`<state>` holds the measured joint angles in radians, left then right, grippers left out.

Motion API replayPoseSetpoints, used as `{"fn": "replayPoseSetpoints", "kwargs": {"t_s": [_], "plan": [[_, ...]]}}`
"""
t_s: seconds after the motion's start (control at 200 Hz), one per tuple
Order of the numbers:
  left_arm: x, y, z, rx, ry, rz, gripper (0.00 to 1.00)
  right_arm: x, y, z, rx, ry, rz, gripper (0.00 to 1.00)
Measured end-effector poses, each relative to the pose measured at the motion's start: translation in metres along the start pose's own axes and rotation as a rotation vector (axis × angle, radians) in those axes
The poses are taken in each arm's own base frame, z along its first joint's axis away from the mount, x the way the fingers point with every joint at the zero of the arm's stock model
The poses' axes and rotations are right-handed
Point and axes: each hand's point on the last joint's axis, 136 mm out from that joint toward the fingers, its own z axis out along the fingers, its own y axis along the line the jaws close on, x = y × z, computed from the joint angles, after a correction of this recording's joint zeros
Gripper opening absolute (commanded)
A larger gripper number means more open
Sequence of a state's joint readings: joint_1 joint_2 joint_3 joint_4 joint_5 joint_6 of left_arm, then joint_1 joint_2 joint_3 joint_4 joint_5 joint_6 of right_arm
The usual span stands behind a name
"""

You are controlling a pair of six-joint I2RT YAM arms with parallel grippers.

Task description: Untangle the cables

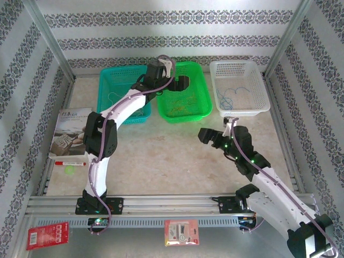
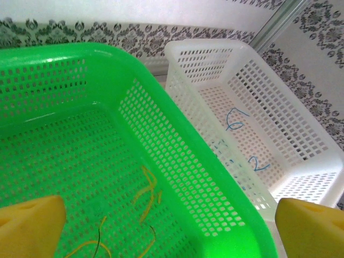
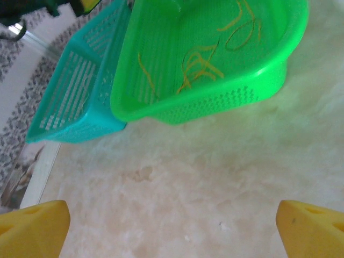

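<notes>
Yellow pads (image 2: 32,226) in the two bottom corners of the left wrist view belong to your left gripper (image 2: 171,231). They stand spread wide with nothing between them, and the gripper hangs empty over the green basket (image 2: 177,156). Your right gripper (image 3: 172,226) is also fully spread and empty. It hangs above bare table (image 3: 188,188) on the near side of that basket.

The cables are sorted by colour. Yellow-orange cords (image 2: 146,193) lie in loose curls on the floor of the green basket, at the far middle of the table. Blue cords (image 2: 236,121) lie in the white basket (image 2: 290,107) to its right. A teal basket (image 1: 107,80) sits to the left.

Expect the cords to be very light, thin and limp. They will probably sag, trail, and catch in the mesh holes or on each other. A pinch at a bare end may slip. Take hold mid-length on a raised curl that lies apart from its neighbours, closing the pads squarely across it.
</notes>
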<state>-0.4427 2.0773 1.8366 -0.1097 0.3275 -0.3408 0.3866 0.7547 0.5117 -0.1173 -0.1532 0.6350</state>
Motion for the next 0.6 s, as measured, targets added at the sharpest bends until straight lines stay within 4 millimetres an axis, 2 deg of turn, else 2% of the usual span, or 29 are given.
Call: {"fn": "replayPoseSetpoints", "kwargs": {"t_s": [0.11, 0.205, 0.305, 0.365, 0.445, 0.6], "plan": [[-0.022, -0.013, -0.039, -0.012, -0.042, 0.039, 1.00, -0.032, -0.007, -0.010, 0.088, -0.095, -0.043, 0.98], [-0.036, -0.020, -0.089, -0.055, -0.106, 0.079, 1.00, -0.053, -0.020, -0.020, 0.186, -0.193, -0.086, 0.98], [-0.035, -0.015, -0.143, -0.129, -0.188, 0.119, 1.00, -0.071, -0.044, -0.027, 0.310, -0.293, -0.129, 0.98], [-0.024, -0.003, -0.173, -0.198, -0.237, 0.140, 1.00, -0.077, -0.061, -0.028, 0.384, -0.335, -0.151, 0.98], [-0.003, 0.020, -0.203, -0.297, -0.278, 0.163, 1.00, -0.079, -0.088, -0.025, 0.490, -0.358, -0.179, 0.98], [0.041, 0.084, -0.249, -0.534, -0.313, 0.178, 1.00, -0.072, -0.138, -0.013, 0.663, -0.311, -0.221, 0.98]]}}
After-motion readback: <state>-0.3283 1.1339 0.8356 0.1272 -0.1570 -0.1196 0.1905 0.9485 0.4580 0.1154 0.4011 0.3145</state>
